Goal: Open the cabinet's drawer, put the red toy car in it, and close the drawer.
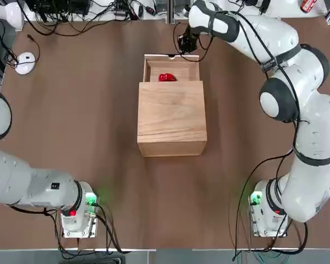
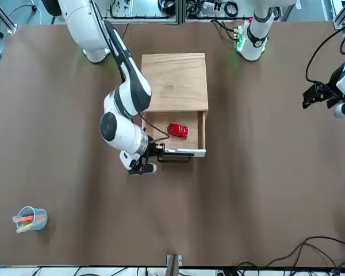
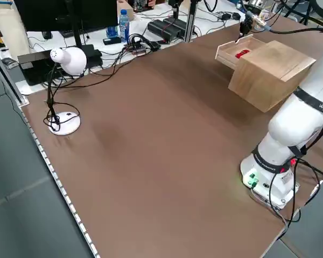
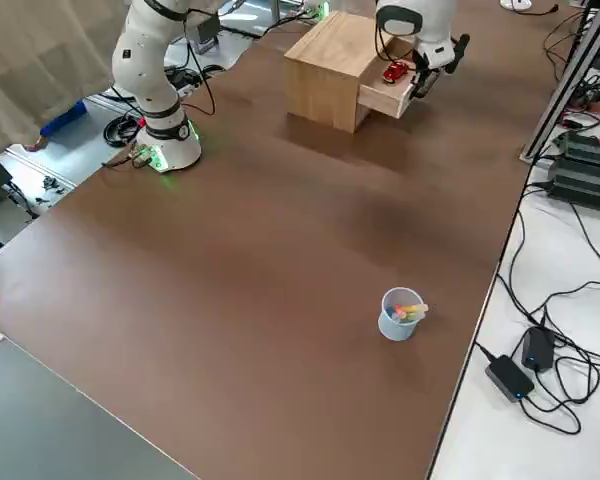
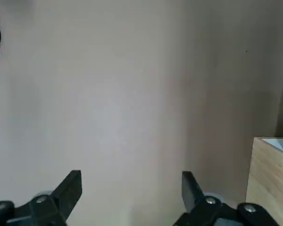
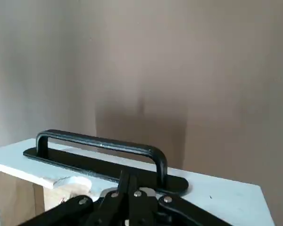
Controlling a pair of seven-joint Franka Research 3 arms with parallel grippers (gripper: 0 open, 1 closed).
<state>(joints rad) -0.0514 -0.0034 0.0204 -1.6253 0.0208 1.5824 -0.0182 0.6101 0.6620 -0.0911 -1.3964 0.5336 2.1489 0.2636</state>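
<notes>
My right end effector [image 1: 182, 43] is out past the far side of the cabinet [image 1: 171, 118], just in front of the pulled-out drawer [image 1: 172, 66]. Its two fingers [image 6: 127, 200] are squeezed tight together with nothing between them, and they sit right by the black handle [image 6: 100, 151] on the white front of the drawer. I cannot tell if they touch the handle. The drawer is open, sticking out of the cabinet on the side away from my bases. The red toy car [image 1: 166, 77] is lying inside the drawer, close to the edge of the cabinet. The cabinet is a big plain wooden box in the middle of the brown table [image 1: 88, 137]. My left end effector [image 5: 127, 197] is far off at my left side, up above bare table, and its fingers [image 5: 68, 190] are spread wide apart and hold nothing. A white lamp-like device sits at the far left part of the table. A small cup with coloured things in it [image 2: 30, 219] stands alone near the far edge on my right side, well apart from the cabinet.
</notes>
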